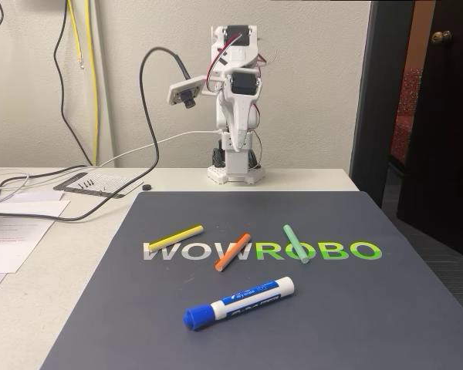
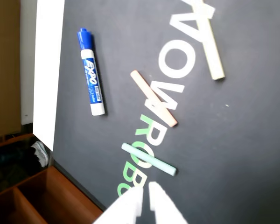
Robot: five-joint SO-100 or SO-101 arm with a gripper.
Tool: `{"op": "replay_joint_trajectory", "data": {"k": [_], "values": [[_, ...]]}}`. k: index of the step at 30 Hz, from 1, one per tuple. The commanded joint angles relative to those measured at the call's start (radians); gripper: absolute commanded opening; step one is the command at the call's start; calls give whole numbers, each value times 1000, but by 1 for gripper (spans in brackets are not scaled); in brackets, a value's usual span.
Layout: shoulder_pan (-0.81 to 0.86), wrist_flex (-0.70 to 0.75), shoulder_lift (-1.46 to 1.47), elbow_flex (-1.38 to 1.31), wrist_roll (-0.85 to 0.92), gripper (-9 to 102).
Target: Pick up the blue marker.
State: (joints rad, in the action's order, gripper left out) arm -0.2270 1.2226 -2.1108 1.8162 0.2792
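Dark printed mat (image 1: 417,308) covers the worktop (image 1: 77,254), giving contrast. At lower centre of the fixed view lies the blue marker (image 1: 239,303), untouched, apart from three thin sticks. Bottom of the wrist view, the claw (image 2: 144,198) hangs narrow, empty.

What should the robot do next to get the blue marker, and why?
Probably reach forward and swing toward the blue marker. In the wrist view the end effector hangs high above the mat by the green stick, far from the marker, which lies alone.
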Motion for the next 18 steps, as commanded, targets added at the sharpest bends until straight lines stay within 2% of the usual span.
{"op": "replay_joint_trajectory", "data": {"k": [1,4,9,14,18], "values": [[-5,-15,117,-152,94,0],[-6,8,239,-287,104,0],[-23,198,546,-690,123,0],[-34,229,701,-884,155,0],[-34,443,989,-1327,164,0]]}}
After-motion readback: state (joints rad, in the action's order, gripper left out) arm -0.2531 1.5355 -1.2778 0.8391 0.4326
